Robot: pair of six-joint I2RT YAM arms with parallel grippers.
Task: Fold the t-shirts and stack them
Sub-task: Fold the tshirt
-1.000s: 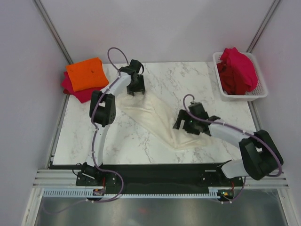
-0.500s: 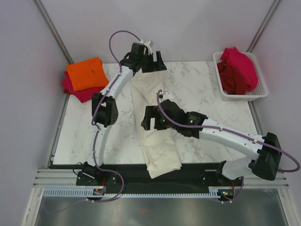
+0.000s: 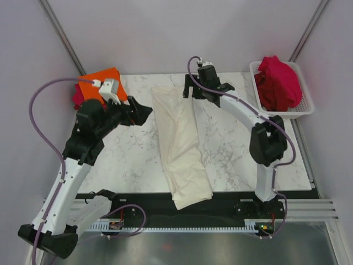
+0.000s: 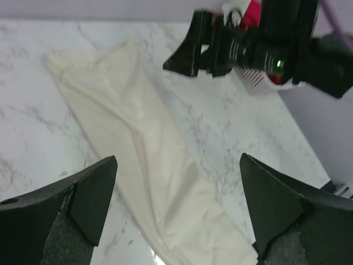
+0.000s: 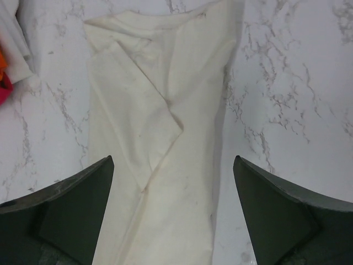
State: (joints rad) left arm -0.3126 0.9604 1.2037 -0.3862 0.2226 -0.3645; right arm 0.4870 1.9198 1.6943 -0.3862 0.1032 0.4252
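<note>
1. The cream-white t-shirt (image 3: 179, 146) lies on the desk (image 3: 121, 160), folded lengthwise into one narrow band.
2. Its long axis runs from the far edge to the near edge, a little left of centre. The near end sits slightly further right than the far end and laps over the near edge. A diagonal fold flap shows near the far end. Which end holds the collar cannot be told.
3. The orange t-shirt (image 3: 102, 77) lies folded at the far left corner on top of a crimson red t-shirt (image 3: 77, 100), both partly hidden by the left arm.
4. More red t-shirts (image 3: 278, 81) are heaped in the white mesh basket (image 3: 306, 106) at the far right corner.
5. The left gripper (image 3: 142, 114) is to the left of the cream band, fingers (image 4: 88, 193) spread wide, pinching nothing.
6. The right gripper (image 3: 202, 94) hangs over the far edge, just right of the band's far end, fingers (image 5: 71, 204) spread wide and empty.
7. The desk is white marble with grey veins.
8. Plain pale walls (image 3: 176, 33) enclose it, with metal posts (image 3: 60, 38) at the far corners.
</note>
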